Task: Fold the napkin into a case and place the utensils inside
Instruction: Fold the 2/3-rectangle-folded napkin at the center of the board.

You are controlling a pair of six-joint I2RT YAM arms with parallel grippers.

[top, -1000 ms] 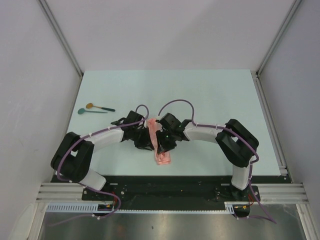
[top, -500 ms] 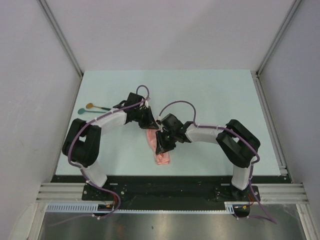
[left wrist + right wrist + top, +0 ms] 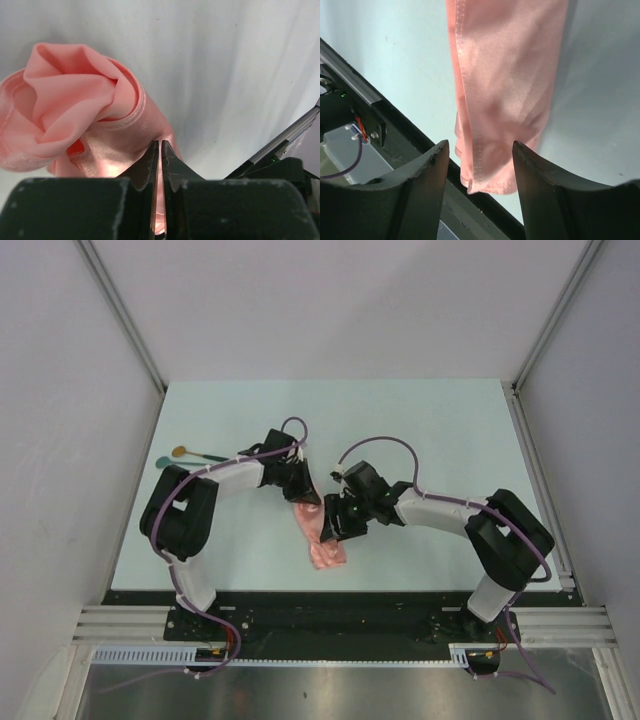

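Firstly, I list the spoons (image 3: 182, 452), two, side by side near the left edge of the table (image 3: 420, 440), well apart from the cloth. Next comes the left gripper (image 3: 160, 150), shut on nothing beside a bunched end of the napkin (image 3: 75, 110); then the right gripper (image 3: 477, 155), jaws spread and grasping nothing, with the napkin's hemmed strip running between them toward the front edge. Risk, as I judge it: with no pinch on the cloth, a pull from the left could drag the folds loose.

Mid-table, left arm (image 3: 235, 475) and right arm (image 3: 440, 508) close over the napkin (image 3: 328, 552); open table (image 3: 430, 420) beyond; spoons (image 3: 180, 451) far left.
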